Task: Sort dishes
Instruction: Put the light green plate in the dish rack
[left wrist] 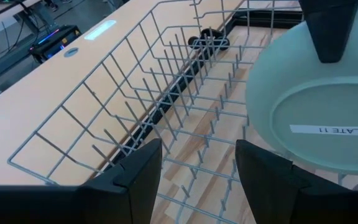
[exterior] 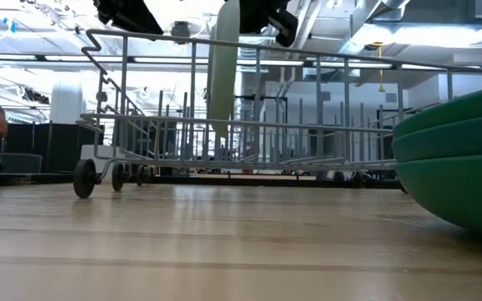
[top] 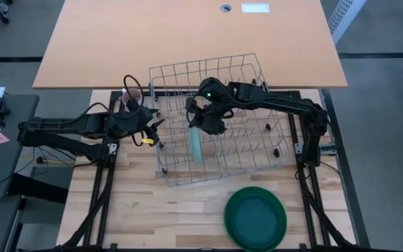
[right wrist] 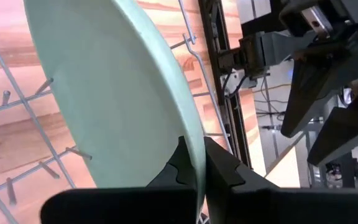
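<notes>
A small pale mint green plate [right wrist: 117, 93] stands on edge inside the wire dish rack [top: 219, 119], near the rack's left end, with my right gripper [right wrist: 194, 152] shut on it from above. The low view shows the plate [exterior: 222, 75] edge-on and upright. Its underside [left wrist: 316, 106] faces my left gripper [left wrist: 197, 168], which stands open at the rack's left wall with nothing between its fingers. A stack of large dark green plates [top: 255, 217] lies on the table in front of the rack. My right gripper pinches the mint plate's rim [right wrist: 191, 134] between its two fingers, one on each face, at the plate's upper edge [left wrist: 328, 59]. The fingers slant down from the table's right. The plate hangs upright below them, its lower edge [exterior: 220, 134] down among the rack's tines. Whether it rests there, I cannot tell.
The rack stands on small wheels [exterior: 84, 178] on the wooden table. Rows of upright tines [left wrist: 185, 93] fill its floor. A pinkish mug [top: 136, 93] sits by the rack's far left corner. The green stack [exterior: 458, 167] rises at the near right.
</notes>
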`<state>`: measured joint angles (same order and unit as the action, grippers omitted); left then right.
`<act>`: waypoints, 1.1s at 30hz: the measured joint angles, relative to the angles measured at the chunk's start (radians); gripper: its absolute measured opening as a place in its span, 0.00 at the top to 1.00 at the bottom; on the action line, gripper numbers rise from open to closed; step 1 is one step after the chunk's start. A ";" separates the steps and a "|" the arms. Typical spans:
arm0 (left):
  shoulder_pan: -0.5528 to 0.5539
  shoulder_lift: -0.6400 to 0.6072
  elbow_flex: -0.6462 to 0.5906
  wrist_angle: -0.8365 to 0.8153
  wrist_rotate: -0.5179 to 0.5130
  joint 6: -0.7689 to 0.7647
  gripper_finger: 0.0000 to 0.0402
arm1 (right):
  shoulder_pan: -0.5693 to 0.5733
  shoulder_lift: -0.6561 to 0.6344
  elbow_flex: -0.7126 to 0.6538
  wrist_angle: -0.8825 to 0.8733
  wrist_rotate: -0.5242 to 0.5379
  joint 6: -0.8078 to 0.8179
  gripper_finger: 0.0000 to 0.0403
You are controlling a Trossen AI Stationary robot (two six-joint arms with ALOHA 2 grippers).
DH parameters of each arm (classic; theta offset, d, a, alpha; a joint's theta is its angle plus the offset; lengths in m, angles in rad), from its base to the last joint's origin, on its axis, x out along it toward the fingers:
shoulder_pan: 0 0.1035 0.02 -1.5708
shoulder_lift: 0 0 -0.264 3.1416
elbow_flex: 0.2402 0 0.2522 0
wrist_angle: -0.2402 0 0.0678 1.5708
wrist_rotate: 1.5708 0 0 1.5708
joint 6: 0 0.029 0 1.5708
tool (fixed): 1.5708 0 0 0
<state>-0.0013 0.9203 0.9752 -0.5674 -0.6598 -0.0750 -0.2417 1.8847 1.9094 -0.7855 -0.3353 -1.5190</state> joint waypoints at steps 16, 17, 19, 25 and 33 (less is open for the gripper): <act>0.000 0.000 0.000 -0.003 0.000 0.003 0.50 | -0.002 0.000 0.053 -0.057 0.047 0.021 0.98; 0.000 0.000 0.000 -0.003 0.000 0.003 0.50 | -0.002 0.000 0.053 -0.065 0.047 0.023 0.98; 0.000 0.000 0.000 -0.003 0.000 0.004 0.50 | -0.002 0.000 0.053 -0.078 0.044 0.023 0.98; 0.000 0.000 0.000 -0.003 0.000 0.011 0.51 | -0.001 -0.001 0.054 -0.094 0.039 0.013 0.98; 0.000 0.000 0.000 -0.010 0.000 0.018 0.51 | 0.024 -0.017 0.054 -0.102 0.040 -0.042 0.98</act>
<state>-0.0013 0.9201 0.9752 -0.5778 -0.6598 -0.0574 -0.2173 1.8681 1.9633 -0.8874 -0.2955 -1.5612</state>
